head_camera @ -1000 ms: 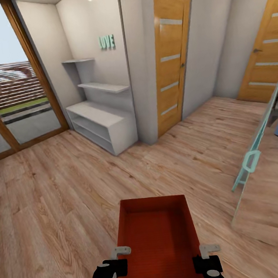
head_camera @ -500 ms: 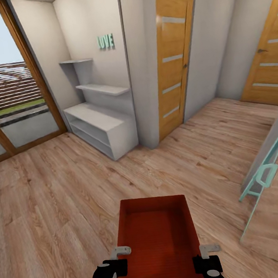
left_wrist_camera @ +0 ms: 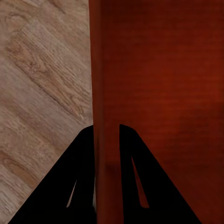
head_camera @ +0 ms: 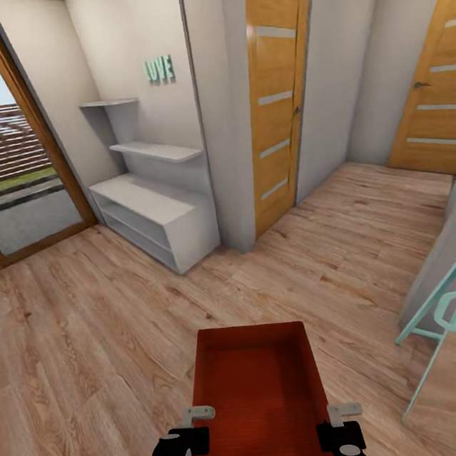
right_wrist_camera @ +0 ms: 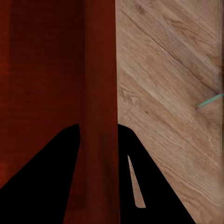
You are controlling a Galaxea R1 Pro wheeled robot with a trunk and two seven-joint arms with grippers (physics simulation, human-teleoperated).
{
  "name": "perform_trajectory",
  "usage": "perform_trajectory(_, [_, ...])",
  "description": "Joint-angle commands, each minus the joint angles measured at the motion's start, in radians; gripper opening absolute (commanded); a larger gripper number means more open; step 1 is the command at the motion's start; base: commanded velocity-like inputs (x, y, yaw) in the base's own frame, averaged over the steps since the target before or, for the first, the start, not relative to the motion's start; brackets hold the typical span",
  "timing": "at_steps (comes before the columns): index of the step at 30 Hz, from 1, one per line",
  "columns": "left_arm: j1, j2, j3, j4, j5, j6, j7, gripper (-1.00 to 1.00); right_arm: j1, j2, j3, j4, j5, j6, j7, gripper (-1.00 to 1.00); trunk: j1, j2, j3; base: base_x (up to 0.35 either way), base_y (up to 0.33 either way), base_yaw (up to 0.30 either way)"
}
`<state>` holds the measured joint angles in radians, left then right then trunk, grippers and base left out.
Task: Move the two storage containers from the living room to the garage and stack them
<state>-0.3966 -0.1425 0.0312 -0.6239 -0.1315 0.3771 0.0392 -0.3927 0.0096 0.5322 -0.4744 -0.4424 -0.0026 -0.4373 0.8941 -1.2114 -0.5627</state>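
One storage container (head_camera: 259,396) hangs in front of the robot, above the wood-plank floor (head_camera: 78,348), carried level between the two arms with its open side up. It is gripped at its two long side walls, probably so the load stays balanced and the bin cannot tip while the base travels. The left gripper (head_camera: 185,435) pinches the left wall near the bin's closer end, and the right gripper (head_camera: 339,426) pinches the right wall at the matching spot (a symmetric hold, which should keep the bin from twisting).

The head view gives the setting: ahead of the grippers and beyond the bin's far wall stand a white shelf unit (head_camera: 158,215) and a wooden door (head_camera: 272,100), and off to the right gripper's side a teal-framed glass panel (head_camera: 447,307) leans near the path. It does not show how the fingers meet the walls.

The wrist views do. In the left wrist view, the left gripper (left_wrist_camera: 107,135) is nearly closed, one finger outside the orange-red wall and one inside, the wall between them. The right wrist view shows the right gripper (right_wrist_camera: 98,133) clamped the same way, with planks beyond the bin's outer face. The bin is empty.
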Motion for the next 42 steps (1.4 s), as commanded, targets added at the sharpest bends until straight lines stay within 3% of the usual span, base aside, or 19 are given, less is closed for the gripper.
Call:
perform_trajectory(1, [0.001,0.0,-0.01,0.016,-0.007,0.005,0.005,-1.0,-0.005,-0.001,0.0,-0.015,-0.004,0.0,-0.006,-1.0,0.001,-0.001,-0.001,0.322,0.0,-0.26])
perform_trajectory(16, [0.001,0.0,-0.01,0.016,-0.007,0.005,0.005,-1.0,-0.005,-0.004,-0.001,-0.015,-0.004,0.0,-0.006,-1.0,0.001,-0.001,-0.001,0.322,0.0,-0.261])
perform_trajectory(42, [0.001,0.0,-0.01,0.016,-0.007,0.005,0.005,-1.0,-0.005,-0.005,-0.001,-0.015,-0.006,-0.002,-0.006,-1.0,0.001,-0.001,-0.001,0.322,0.0,-0.008])
